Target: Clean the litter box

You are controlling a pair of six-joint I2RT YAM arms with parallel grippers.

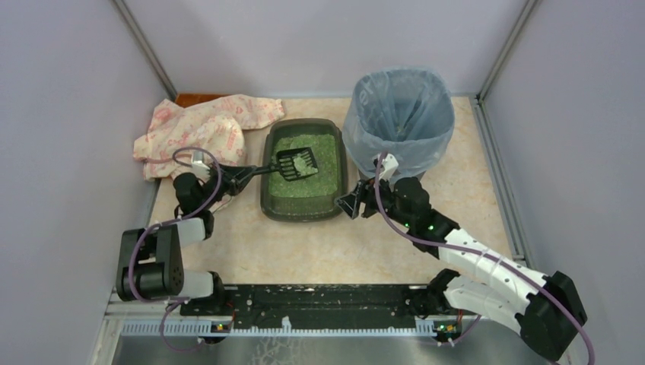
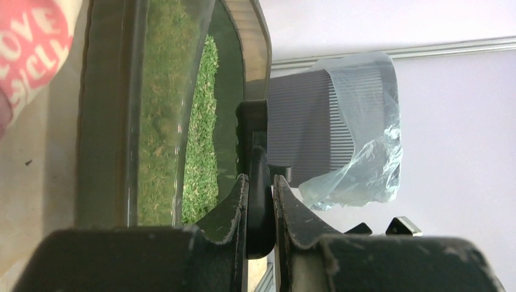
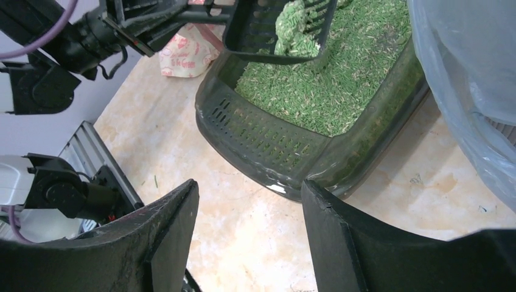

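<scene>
over the litter box hangs the scoop, clenched by left hand; right hand gapes nearby

Beige table bears litter box, lined bin, perhaps a cloth.

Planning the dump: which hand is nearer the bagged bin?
Right. The right hand hangs open just in front of the bin; the left hand, gripping the scoop, is across the litter box from it.

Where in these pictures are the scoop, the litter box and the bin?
scoop (image 1: pixel 287 167): top view, on its slotted bowl.
litter box (image 1: pixel 304 215): top view, on its near rim.
bin (image 1: pixel 430 152): top view, on its front wall.
</scene>
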